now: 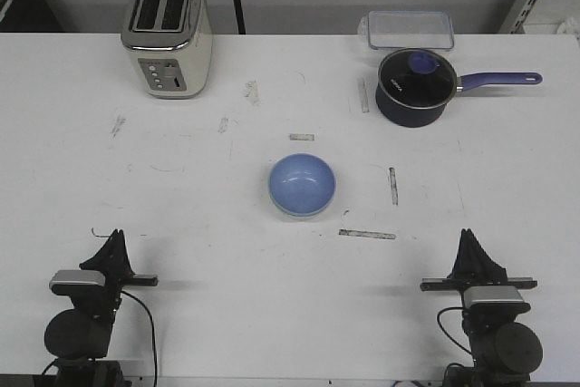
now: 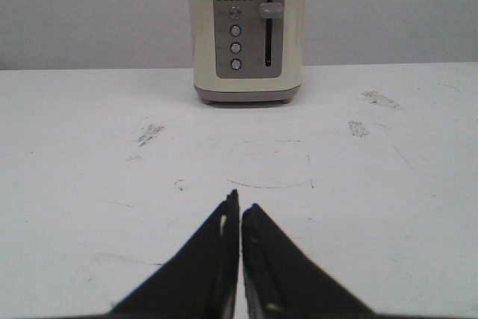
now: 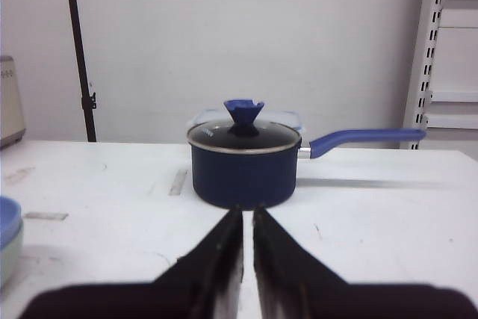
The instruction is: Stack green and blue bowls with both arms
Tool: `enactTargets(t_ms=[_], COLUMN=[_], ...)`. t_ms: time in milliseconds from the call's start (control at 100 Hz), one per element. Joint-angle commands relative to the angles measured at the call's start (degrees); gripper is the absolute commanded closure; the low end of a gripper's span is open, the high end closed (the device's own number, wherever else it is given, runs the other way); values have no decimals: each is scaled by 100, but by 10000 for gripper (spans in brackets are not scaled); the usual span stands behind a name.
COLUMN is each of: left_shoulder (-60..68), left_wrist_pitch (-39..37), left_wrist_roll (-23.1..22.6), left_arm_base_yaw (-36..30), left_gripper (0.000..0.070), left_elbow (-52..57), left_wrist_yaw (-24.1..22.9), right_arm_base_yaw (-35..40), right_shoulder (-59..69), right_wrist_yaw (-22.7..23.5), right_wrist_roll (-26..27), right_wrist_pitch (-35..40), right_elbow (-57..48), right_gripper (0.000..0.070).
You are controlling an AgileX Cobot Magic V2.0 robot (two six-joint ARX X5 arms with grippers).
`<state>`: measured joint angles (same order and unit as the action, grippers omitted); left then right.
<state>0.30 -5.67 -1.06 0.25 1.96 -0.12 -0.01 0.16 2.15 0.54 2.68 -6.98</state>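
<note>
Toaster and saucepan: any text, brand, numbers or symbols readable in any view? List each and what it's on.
No text is legible in any view.
Cream two-slot toaster: marks beside its four round buttons and a row of small dots above them, too small to read.
Dark navy saucepan with glass lid: a pale mark on the lid edge, too blurred to read.
Clear plastic container: no text visible.

Glossy smooth blue bowl [image 1: 302, 184] on scuffed matt white table [image 1: 208, 215]; cream toaster [image 1: 166, 33] with shiny metal trim.

blue bowl [image 1: 302, 183] periwinkle (mint green bowl [image 3: 7, 258] beneath) | saucepan [image 1: 415, 90] navy | toaster [image 1: 167, 33] cream
</note>
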Motion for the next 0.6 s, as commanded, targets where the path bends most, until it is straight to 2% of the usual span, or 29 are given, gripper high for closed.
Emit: enactTargets(t_ms=[0,160,280,590], left_shoulder=[-11,-11,-11,-11], left_wrist_pitch=[-83,-68,-52,-39], left_wrist_roll=[-85,-87,-85,-85], left_arm_base_yaw=[7,7,7,7], left_gripper=[698,698,697,698], left_elbow=[-125,-125,-125,-125], left_wrist_yaw=[-7,-7,-7,-7], right_arm_base_yaw=[17,22,31,55], right_shoulder=[-9,-9,-9,-9], right_wrist_yaw=[-33,-116,-111,-68], right_wrist_roll=[94,116,157,155], right_wrist_pitch=[-140,-1003,-678,-693], right_elbow=[109,627,625,625], right_gripper=[687,687,687,686])
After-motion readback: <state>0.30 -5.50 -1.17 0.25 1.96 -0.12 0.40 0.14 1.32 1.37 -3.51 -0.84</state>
